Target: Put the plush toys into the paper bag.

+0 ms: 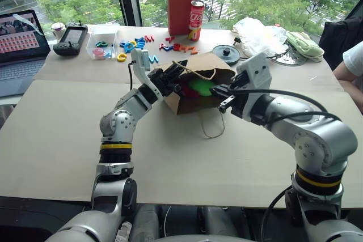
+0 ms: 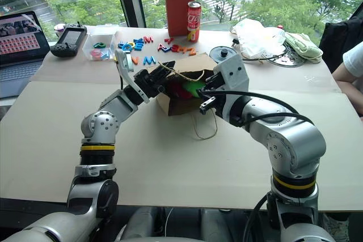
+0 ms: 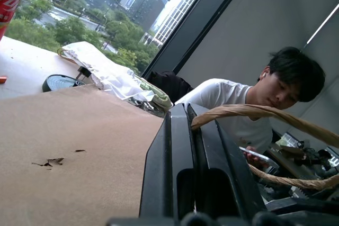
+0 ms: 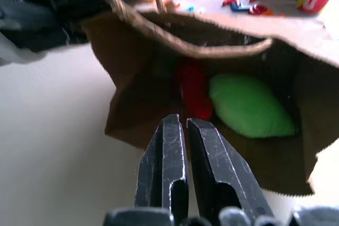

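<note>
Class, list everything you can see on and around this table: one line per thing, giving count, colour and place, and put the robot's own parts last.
paper bag: one, brown, table centre, mouth open.
plush toys: two, green and red, inside the bag.
red box: one, far edge.
soda can: one, red, beside the box.
plastic letters: many, mixed colours, far side.
white plastic bag: one, far right.
pale green cloth: one, beside it.
laptop: one, far left.
handheld controller: one, black.
person: one, white shirt, right edge.
left gripper: shut on a bag handle.
right gripper: shut, empty, at bag mouth.
</note>
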